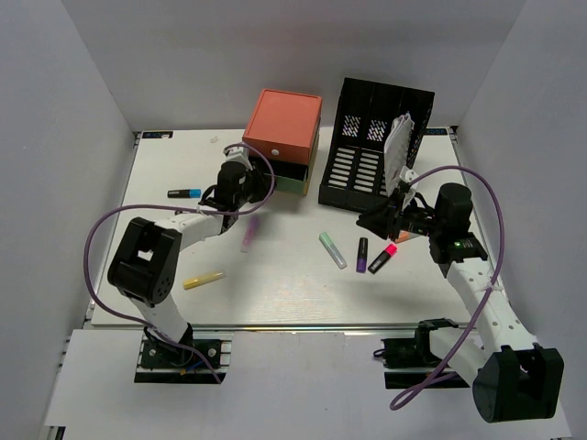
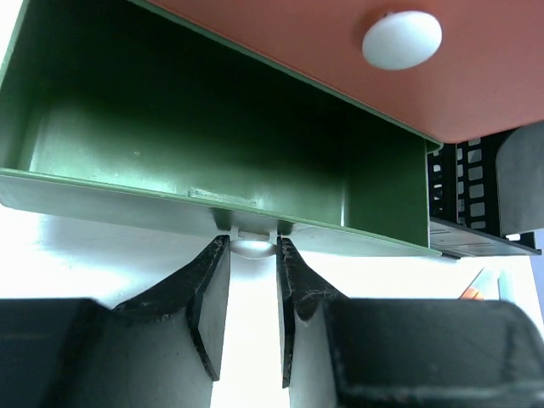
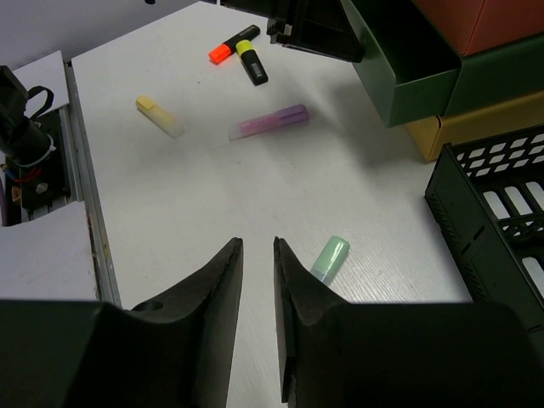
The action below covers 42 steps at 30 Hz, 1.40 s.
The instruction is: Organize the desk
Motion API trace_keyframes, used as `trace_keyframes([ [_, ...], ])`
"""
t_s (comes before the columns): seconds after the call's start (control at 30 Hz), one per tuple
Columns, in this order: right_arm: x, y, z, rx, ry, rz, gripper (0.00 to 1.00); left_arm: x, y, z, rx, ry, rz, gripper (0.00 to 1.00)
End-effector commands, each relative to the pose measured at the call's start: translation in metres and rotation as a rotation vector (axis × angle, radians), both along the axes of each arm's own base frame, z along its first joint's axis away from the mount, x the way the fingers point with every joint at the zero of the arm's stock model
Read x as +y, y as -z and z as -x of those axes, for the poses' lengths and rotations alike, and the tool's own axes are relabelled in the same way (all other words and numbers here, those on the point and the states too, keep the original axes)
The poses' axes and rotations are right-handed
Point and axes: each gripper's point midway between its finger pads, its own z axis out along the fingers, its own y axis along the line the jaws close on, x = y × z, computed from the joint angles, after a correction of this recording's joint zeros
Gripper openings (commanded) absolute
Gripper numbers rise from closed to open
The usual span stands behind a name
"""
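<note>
Only the left wrist view shows left gripper (image 2: pixel 252 242) pinching the drawer knob (image 2: pixel 252 249).

Nine markers (image 1: pixel 332 249), one drawer box (image 1: pixel 284 137), one rack (image 1: pixel 371 147)

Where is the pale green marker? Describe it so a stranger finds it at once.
Start at the black file rack at the back right of the desk. Three markers lie on the white top in front of it. The pale green marker is the leftmost, beside a purple marker and a black marker with a pink end.
</note>
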Motion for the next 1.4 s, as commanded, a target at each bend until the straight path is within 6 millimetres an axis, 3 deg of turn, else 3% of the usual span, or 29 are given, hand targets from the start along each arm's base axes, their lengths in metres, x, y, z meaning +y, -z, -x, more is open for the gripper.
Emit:
trace_keyframes([
  [0.0, -0.001, -0.015, -0.005, -0.054, -0.002, -0.007, 0.28, 0.0, -0.032, 0.005, -0.064, 0.01, 0.028, 0.12],
  [0.1, 0.0, -0.014, -0.005, -0.054, -0.005, -0.008, 0.31, 0.0, -0.034, 0.005, -0.06, 0.009, 0.029, 0.17],
  [0.17, -0.001, -0.013, -0.005, -0.057, -0.009, -0.005, 0.45, 0.0, -0.036, 0.006, -0.057, 0.011, 0.031, 0.4],
  [0.23, -0.001, -0.011, -0.004, -0.054, -0.013, -0.001, 0.58, 0.0, -0.034, 0.008, -0.039, 0.014, 0.026, 0.68],
  [0.27, 0.0, -0.01, -0.003, -0.057, -0.022, 0.001, 0.61, 0.0, -0.034, 0.01, -0.035, 0.016, 0.023, 0.8],
  [0.37, 0.0, -0.009, -0.002, -0.061, -0.033, 0.01, 0.64, 0.002, -0.035, 0.016, -0.02, 0.021, 0.019, 0.89],
  [0.67, -0.002, 0.009, -0.007, -0.019, -0.037, 0.059, 0.64, 0.022, -0.057, 0.047, -0.023, 0.016, -0.013, 0.91],
  [0.73, -0.005, 0.014, -0.014, -0.003, 0.001, 0.084, 0.6, 0.028, -0.069, 0.058, -0.038, 0.015, -0.022, 0.85],
  [0.77, -0.006, 0.013, -0.018, -0.003, 0.022, 0.094, 0.57, 0.032, -0.067, 0.065, -0.024, 0.018, -0.039, 0.78],
  [0.8, -0.009, 0.019, -0.024, 0.032, 0.071, 0.12, 0.48, 0.039, -0.07, 0.078, -0.018, 0.024, -0.062, 0.43],
  [0.83, -0.006, 0.015, -0.025, 0.024, 0.061, 0.12, 0.44, 0.04, -0.079, 0.081, -0.042, 0.024, -0.052, 0.23],
  [0.87, -0.01, 0.023, -0.028, 0.07, 0.105, 0.16, 0.38, 0.046, -0.074, 0.091, -0.013, 0.03, -0.089, 0.06],
  [0.9, -0.001, 0.023, -0.029, 0.072, 0.092, 0.19, 0.24, 0.049, -0.075, 0.098, -0.006, 0.031, -0.102, 0.0],
  [0.97, -0.009, 0.043, -0.038, 0.15, 0.171, 0.283, 0.19, 0.061, -0.078, 0.115, -0.005, 0.042, -0.154, 0.0],
  [1.07, -0.005, 0.071, -0.035, 0.261, 0.203, 0.394, 0.21, 0.084, -0.078, 0.136, -0.026, 0.011, -0.242, 0.04],
  [1.1, -0.005, 0.075, -0.036, 0.282, 0.226, 0.426, 0.24, 0.09, -0.077, 0.141, -0.035, 0.008, -0.264, 0.24],
  [1.13, -0.004, 0.079, -0.035, 0.304, 0.226, 0.442, 0.26, 0.098, -0.082, 0.149, -0.079, 0.01, -0.3, 0.37],
  [1.23, -0.004, 0.098, -0.035, 0.402, 0.27, 0.502, 0.35, 0.122, -0.081, 0.156, -0.119, -0.049, -0.392, 0.64],
  [1.33, -0.006, 0.12, -0.037, 0.502, 0.339, 0.552, 0.48, 0.143, -0.089, 0.164, -0.162, -0.14, -0.426, 0.73],
  [1.37, -0.006, 0.129, -0.038, 0.531, 0.359, 0.567, 0.52, 0.146, -0.1, 0.167, -0.2, -0.153, -0.415, 0.73],
])
